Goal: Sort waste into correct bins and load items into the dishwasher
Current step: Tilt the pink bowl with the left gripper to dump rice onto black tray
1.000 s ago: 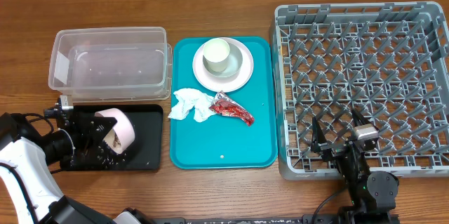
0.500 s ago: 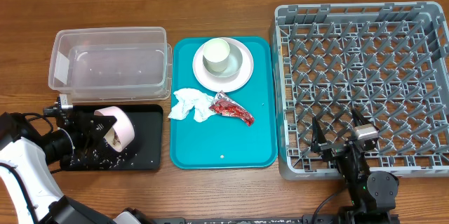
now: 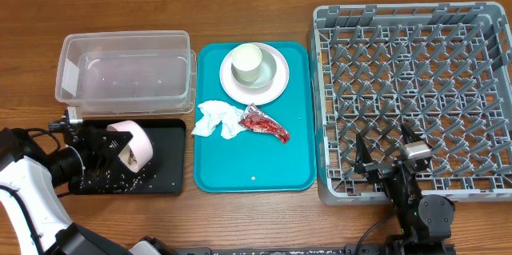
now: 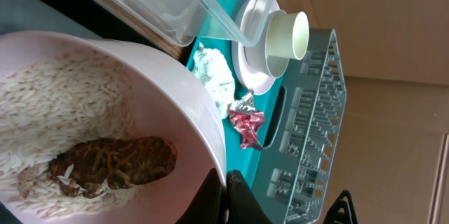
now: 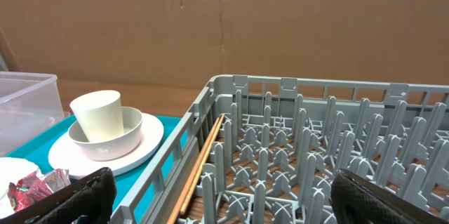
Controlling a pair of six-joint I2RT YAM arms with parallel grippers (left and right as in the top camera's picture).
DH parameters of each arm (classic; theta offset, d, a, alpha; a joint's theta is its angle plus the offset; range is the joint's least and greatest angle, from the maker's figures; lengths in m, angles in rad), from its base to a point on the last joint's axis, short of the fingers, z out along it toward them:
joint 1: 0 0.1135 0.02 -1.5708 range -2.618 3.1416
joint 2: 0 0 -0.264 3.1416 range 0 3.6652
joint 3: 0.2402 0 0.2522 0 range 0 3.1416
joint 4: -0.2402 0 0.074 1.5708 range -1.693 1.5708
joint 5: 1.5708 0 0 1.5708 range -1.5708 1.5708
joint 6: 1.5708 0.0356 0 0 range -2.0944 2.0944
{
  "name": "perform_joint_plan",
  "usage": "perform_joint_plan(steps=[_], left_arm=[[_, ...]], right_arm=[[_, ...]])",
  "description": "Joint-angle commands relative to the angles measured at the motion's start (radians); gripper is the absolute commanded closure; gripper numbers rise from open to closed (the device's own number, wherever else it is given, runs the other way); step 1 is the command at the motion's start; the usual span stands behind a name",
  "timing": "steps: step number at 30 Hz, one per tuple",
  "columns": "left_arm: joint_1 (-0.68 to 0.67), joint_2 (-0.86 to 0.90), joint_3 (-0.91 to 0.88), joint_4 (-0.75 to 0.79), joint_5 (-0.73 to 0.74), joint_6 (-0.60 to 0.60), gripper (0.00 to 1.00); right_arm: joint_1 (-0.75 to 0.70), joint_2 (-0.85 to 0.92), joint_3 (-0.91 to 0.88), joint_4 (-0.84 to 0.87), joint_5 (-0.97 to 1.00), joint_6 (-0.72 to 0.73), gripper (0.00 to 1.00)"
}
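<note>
Left hand (image 4: 223, 190) clenched on one pink bowl (image 4: 179, 94) (rice (image 4: 63, 104) inside), right hand (image 5: 228, 203) released, one cup (image 3: 247, 65), one wrapper (image 3: 264, 121)

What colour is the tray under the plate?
The tray is teal, clearest in the overhead view.

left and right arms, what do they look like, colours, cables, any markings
The left arm has a white shell link with black joints, looping black cables and a small grey camera box near the wrist. The left end effector is black. The right arm is all black, with a pale grey camera block on top. The right end effector has thin black fingers. No markings are legible.
</note>
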Motion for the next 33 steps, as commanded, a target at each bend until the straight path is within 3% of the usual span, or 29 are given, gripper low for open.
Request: perform_joint_plan(steps=[1, 14, 33], left_arm=[[0.008, -0.024, -0.007, 0.003, 0.045, 0.023, 0.96], [0.087, -0.024, -0.007, -0.017, 0.111, 0.060, 0.96], [0.095, -0.023, -0.007, -0.019, 0.116, 0.069, 0.96]], right_arm=[[0.007, -0.008, -0.011, 0.005, 0.003, 0.004, 0.00], [0.007, -0.008, -0.011, 0.005, 0.003, 0.004, 0.00], [0.007, -0.008, -0.011, 0.005, 0.003, 0.004, 0.00]])
